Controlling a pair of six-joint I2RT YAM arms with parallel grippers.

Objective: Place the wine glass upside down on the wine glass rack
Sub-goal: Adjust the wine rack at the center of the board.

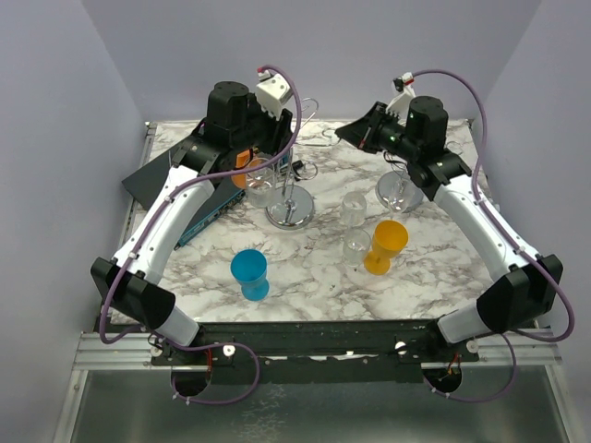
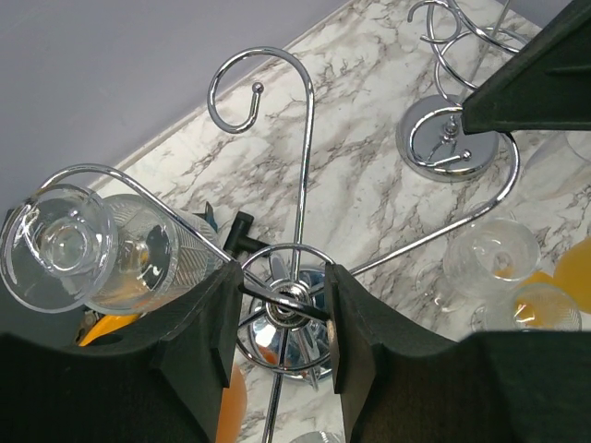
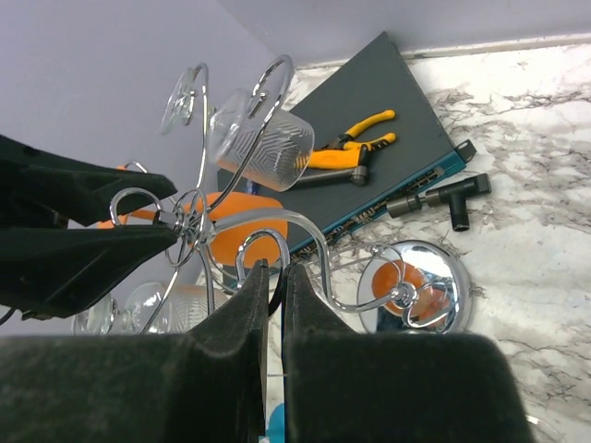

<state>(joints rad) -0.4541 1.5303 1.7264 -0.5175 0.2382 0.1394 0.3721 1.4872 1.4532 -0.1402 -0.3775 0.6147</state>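
Observation:
A chrome wine glass rack point(image 1: 289, 210) stands mid-table. My left gripper point(image 1: 282, 138) is shut on its top ring point(image 2: 286, 295), one pad on each side. A clear wine glass point(image 2: 92, 249) hangs bowl-down from one curled arm of the rack, with its foot caught in the hook. The same glass point(image 3: 263, 138) shows in the right wrist view and in the top view point(image 1: 261, 185). My right gripper point(image 3: 275, 277) is shut on another curled arm. From above, the right gripper point(image 1: 342, 137) sits right of the rack's top.
A second chrome rack point(image 1: 397, 189) stands at the right. Two clear glasses point(image 1: 354, 208) point(image 1: 355, 247), an orange glass point(image 1: 386, 245) and a blue glass point(image 1: 249, 274) stand in front. A dark tool case point(image 3: 369, 101) with yellow pliers point(image 3: 355, 138) lies left of the racks.

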